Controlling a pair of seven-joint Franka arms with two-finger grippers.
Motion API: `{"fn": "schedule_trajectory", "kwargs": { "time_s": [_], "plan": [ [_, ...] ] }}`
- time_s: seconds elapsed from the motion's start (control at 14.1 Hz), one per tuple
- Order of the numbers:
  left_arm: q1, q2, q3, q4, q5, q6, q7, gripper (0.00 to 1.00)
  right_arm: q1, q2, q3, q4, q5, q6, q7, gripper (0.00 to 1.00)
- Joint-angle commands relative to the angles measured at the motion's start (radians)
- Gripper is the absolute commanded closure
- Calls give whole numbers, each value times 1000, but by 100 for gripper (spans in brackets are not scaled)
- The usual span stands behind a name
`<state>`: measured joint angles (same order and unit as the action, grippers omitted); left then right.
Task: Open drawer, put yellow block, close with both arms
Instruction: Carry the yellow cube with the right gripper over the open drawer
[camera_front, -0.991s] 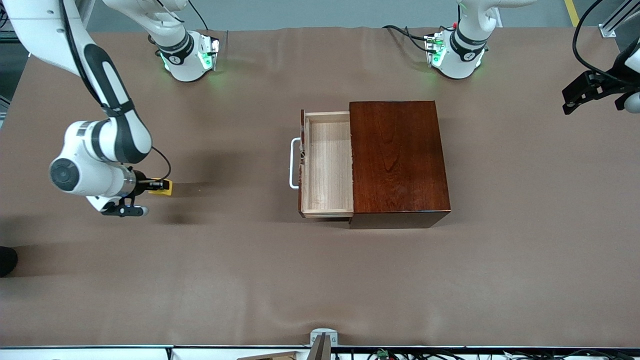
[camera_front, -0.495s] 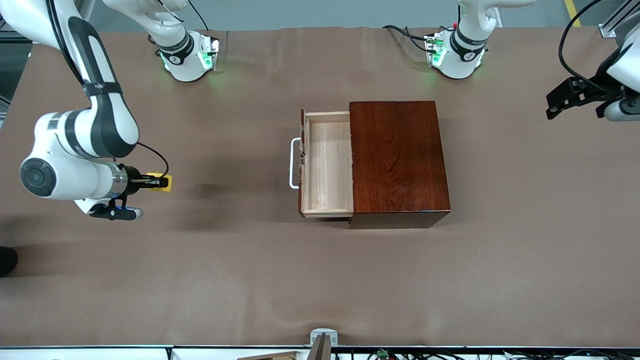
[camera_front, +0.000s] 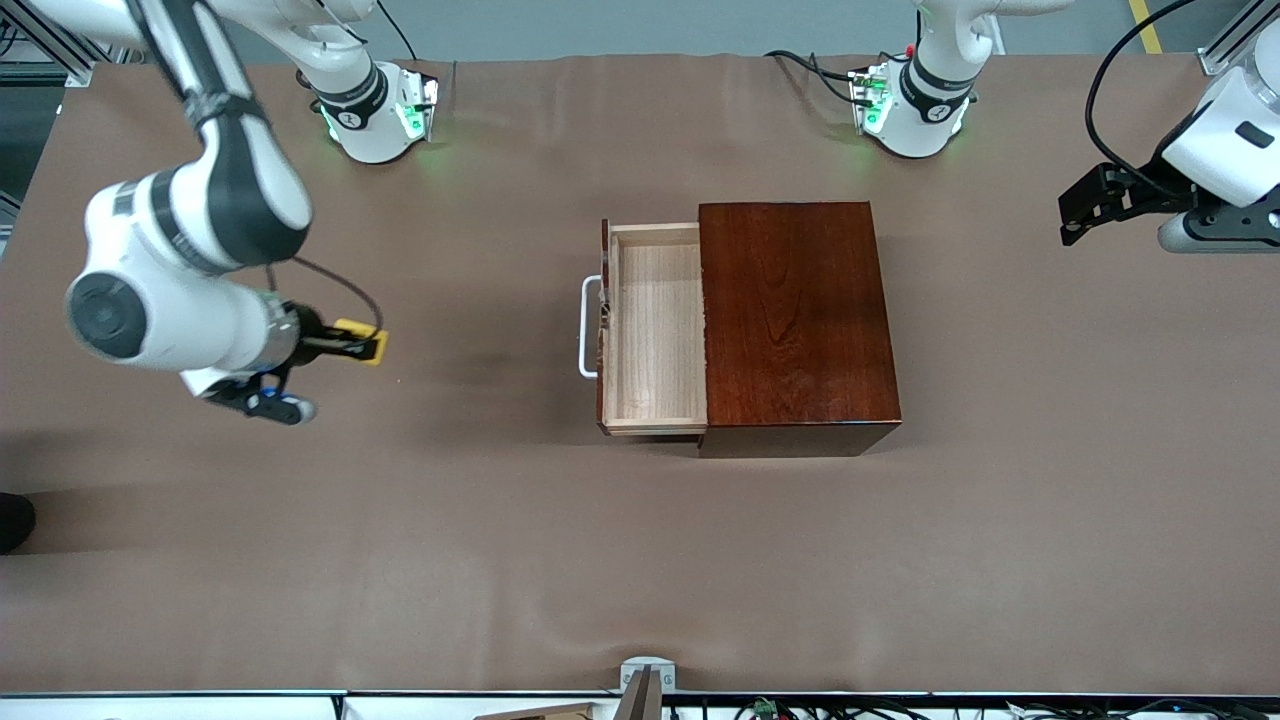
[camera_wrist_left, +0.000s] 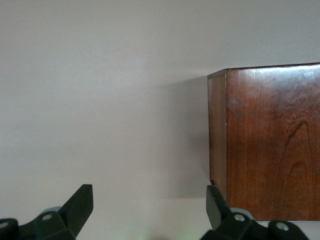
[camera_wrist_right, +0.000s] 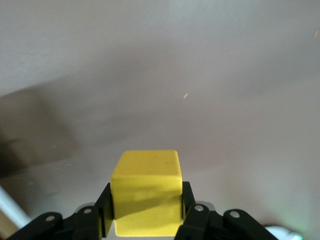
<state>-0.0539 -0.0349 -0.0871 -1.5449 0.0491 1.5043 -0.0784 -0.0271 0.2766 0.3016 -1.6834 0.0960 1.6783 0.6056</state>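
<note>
The drawer (camera_front: 655, 330) stands pulled out of the dark mahogany box (camera_front: 795, 320), its light wood tray empty and its white handle (camera_front: 588, 325) toward the right arm's end of the table. My right gripper (camera_front: 357, 346) is shut on the yellow block (camera_front: 368, 346) and holds it above the table cloth, well apart from the drawer. In the right wrist view the yellow block (camera_wrist_right: 146, 192) sits between the two fingers (camera_wrist_right: 105, 212). My left gripper (camera_front: 1085, 210) is open and empty above the cloth at the left arm's end; the left wrist view shows the box (camera_wrist_left: 270, 145) ahead of it.
The brown cloth (camera_front: 500, 540) covers the whole table. The two arm bases (camera_front: 375, 110) stand along the table's edge farthest from the front camera. A small metal bracket (camera_front: 645, 680) sits at the edge nearest that camera.
My right gripper has risen with the yellow block and moved toward the drawer. My left gripper has moved a little toward the box.
</note>
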Motion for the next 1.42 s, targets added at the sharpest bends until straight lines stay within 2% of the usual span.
{"fn": "schedule_trajectory", "kwargs": {
  "time_s": [0.0,0.21,0.35,0.71,0.99,1.2,1.34],
  "plan": [
    [5,7,-6,20,-6,1,5,0,-8,-14,114,51,2,-28,269,100],
    [12,9,-6,22,-12,8,9,0,-5,-4,227,76,2,-12,543,100],
    [9,9,-6,25,-14,28,8,0,2,-2,267,76,2,6,656,100],
    [6,9,-6,23,-6,31,16,0,105,15,272,76,17,113,972,100],
    [16,-3,-3,28,-6,28,20,0,209,87,271,76,10,242,1241,100],
    [16,0,-3,26,-6,31,19,0,286,147,260,86,-4,319,1374,100],
    [16,0,-3,26,-3,33,19,0,299,179,260,109,-22,334,1416,100]
  ]
}}
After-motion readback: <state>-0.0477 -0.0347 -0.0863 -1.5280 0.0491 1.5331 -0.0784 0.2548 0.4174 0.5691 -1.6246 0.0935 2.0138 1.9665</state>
